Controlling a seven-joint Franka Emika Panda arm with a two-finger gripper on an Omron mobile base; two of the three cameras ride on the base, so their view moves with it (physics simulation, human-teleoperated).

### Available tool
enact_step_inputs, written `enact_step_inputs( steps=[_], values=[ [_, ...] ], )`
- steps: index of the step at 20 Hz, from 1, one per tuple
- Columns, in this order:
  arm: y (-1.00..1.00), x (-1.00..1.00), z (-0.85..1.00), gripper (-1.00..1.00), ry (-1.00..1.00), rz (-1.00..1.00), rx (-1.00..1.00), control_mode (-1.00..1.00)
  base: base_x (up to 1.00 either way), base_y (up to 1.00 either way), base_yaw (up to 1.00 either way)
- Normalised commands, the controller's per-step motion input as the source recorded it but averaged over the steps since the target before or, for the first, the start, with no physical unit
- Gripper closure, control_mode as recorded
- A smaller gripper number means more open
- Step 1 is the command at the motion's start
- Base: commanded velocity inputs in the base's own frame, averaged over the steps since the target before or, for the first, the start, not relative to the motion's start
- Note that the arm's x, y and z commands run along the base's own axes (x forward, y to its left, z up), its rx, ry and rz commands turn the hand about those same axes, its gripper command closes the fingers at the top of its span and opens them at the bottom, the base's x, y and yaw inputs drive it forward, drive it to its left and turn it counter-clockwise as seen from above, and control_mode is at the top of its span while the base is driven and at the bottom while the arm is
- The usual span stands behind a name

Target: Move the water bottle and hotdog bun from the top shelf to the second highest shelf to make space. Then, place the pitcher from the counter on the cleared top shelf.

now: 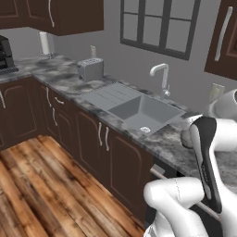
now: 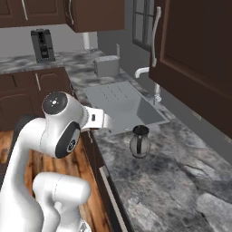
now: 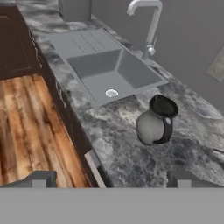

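The pitcher (image 3: 155, 122) stands upright on the counter (image 3: 127, 162), its long axis vertical and its black-rimmed mouth facing up. In the hand view its dark handle is turned toward the camera and a little to the right. It sits just beside the near right corner of the steel sink (image 3: 109, 72), on the marbled stone, apart from the basin's edge. In the right base view the pitcher (image 2: 139, 142) has open counter (image 2: 181, 190) around it. The curved faucet (image 3: 148, 22) rises behind the sink, and the boxy toaster (image 2: 107, 65) stands well apart beyond the drainboard. The gripper (image 3: 109, 178) hangs above the counter's front edge, short of the pitcher, its two fingertips (image 3: 41, 178) spread wide apart and holding nothing. Nothing stands between them and the pitcher.
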Motion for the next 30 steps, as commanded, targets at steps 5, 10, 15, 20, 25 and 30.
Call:
enact_step_inputs(
  steps=[5,10,15,20,25,30],
  values=[
    [-0.68,0.03,-0.21,-1.0,0.09,-0.18,0.0,-1.0,0.0,0.0,0.0],
    [-0.66,0.06,-0.41,-1.0,0.09,-0.14,0.0,-1.0,0.0,0.0,0.0],
    [-0.52,0.16,-0.54,-1.0,0.01,-0.03,0.0,-1.0,0.0,0.0,0.0],
    [-0.05,0.25,-0.47,-1.0,-0.01,0.07,0.0,-1.0,0.0,0.0,0.0],
    [0.0,0.39,-0.37,-1.0,0.0,0.13,0.0,-1.0,0.0,0.0,0.0],
    [-0.01,0.49,-0.11,-1.0,0.0,0.14,0.0,-1.0,0.0,0.0,0.0]
  ],
)
